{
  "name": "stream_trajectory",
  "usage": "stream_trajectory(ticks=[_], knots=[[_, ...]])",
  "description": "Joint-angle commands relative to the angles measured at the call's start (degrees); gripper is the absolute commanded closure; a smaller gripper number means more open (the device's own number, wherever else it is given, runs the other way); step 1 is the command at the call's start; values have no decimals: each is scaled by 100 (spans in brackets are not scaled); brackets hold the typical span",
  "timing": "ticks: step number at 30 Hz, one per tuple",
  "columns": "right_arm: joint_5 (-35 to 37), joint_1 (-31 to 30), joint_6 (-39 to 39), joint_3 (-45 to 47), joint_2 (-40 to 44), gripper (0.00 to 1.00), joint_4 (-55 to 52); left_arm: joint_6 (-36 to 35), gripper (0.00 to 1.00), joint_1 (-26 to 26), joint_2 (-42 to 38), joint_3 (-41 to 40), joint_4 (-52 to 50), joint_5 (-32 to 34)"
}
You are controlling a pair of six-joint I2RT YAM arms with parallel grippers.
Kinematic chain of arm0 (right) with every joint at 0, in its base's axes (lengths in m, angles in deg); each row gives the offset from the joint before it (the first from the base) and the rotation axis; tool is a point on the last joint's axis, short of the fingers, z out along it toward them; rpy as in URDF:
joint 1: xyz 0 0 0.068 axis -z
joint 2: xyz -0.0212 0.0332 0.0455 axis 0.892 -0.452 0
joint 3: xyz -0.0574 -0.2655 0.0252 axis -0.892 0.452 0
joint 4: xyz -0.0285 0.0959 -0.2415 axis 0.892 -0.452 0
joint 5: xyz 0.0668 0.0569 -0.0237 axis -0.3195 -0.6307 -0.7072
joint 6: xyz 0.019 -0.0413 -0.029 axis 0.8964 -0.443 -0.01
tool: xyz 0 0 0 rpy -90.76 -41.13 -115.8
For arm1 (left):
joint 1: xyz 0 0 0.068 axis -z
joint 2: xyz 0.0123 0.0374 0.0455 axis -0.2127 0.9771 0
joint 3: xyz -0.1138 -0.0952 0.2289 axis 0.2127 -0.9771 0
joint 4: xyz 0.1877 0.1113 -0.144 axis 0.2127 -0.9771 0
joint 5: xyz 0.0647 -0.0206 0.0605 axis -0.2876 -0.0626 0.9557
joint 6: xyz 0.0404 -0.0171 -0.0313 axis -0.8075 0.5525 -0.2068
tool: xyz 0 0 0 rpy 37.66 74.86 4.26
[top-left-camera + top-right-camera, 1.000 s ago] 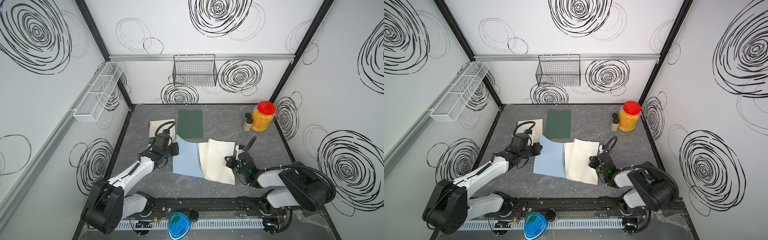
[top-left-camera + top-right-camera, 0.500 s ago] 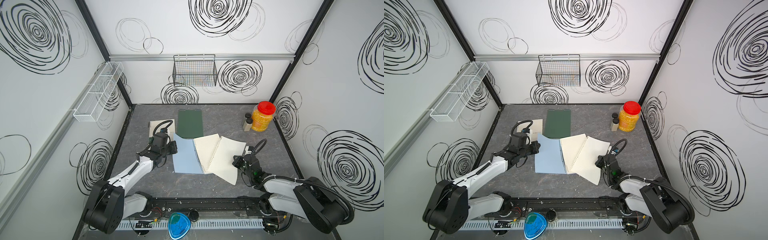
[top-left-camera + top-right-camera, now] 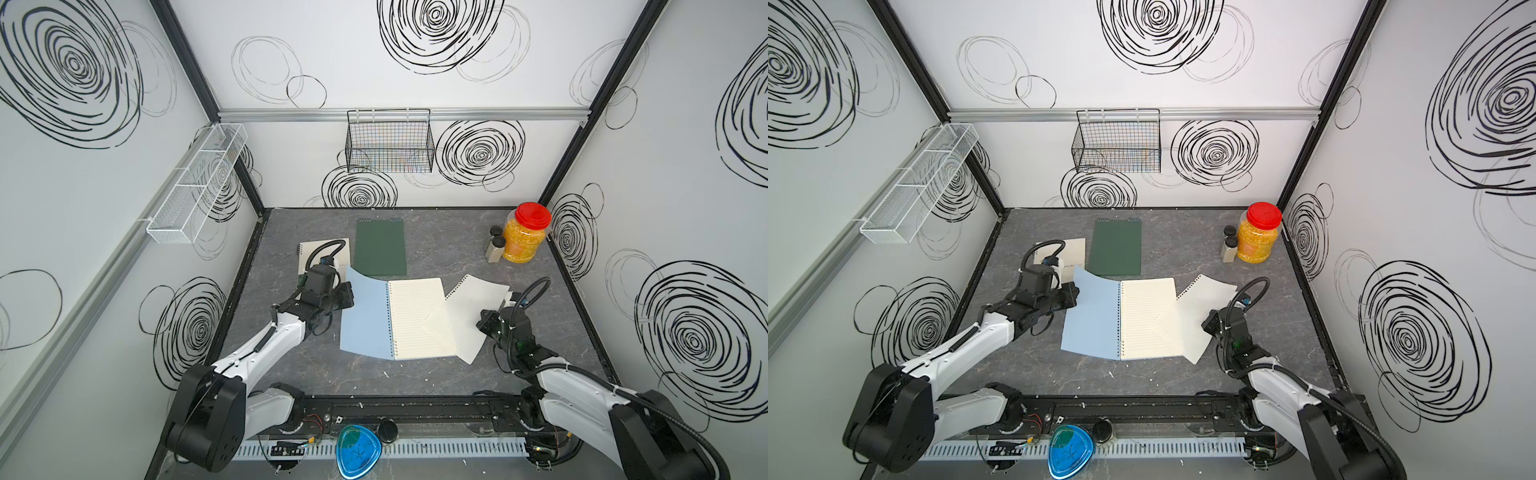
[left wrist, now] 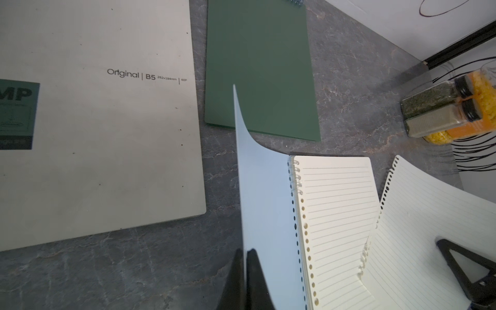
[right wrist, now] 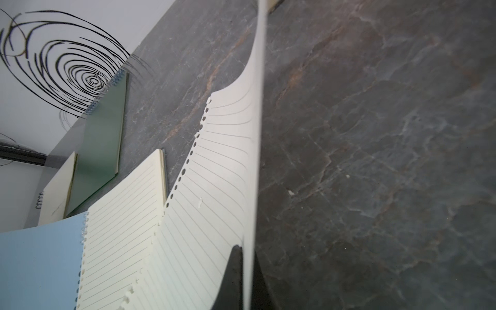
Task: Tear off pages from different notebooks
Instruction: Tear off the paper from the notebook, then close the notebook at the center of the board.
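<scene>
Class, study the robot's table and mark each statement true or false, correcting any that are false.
1. The left gripper is shut on the cover of the light blue notebook. True.
2. The dark green notebook lies open. False: it lies closed.
3. The right gripper is shut on a lined page. True.
4. The jar has a blue lid. False: its lid is red.
</scene>
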Motion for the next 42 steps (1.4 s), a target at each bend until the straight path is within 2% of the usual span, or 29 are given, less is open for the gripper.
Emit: stream_trajectory(ticks=[1, 10, 17, 18, 19, 23, 25, 27, 42], knots=[[356, 66, -227, -345, 558, 100, -745, 116, 100, 358, -82, 617, -349, 490], [823, 415, -897, -888, 1278, 100, -1417, 303, 100, 1158, 633, 1426, -414, 627], [1598, 874, -1096, -737, 1325, 100, -1154, 402, 100, 1533, 903, 1764, -423, 590], [1603, 998, -1039, -694, 1272, 100, -1089, 417, 92, 1595, 914, 1801, -402, 599], [1592, 1104, -991, -614, 1208, 100, -953, 417, 88, 1657, 936, 1830, -362, 589], [1405, 1413, -858, -490, 1014, 100, -742, 410, 76, 1846, 992, 1873, -131, 478], [1401, 1458, -799, -441, 1043, 100, -714, 419, 68, 1917, 1035, 1850, 42, 412], [1281, 1455, -841, -370, 1120, 100, -648, 432, 63, 1966, 1087, 1801, 254, 293], [953, 1455, -875, -517, 1063, 100, -896, 587, 63, 2351, 1450, 1718, 1046, 9]])
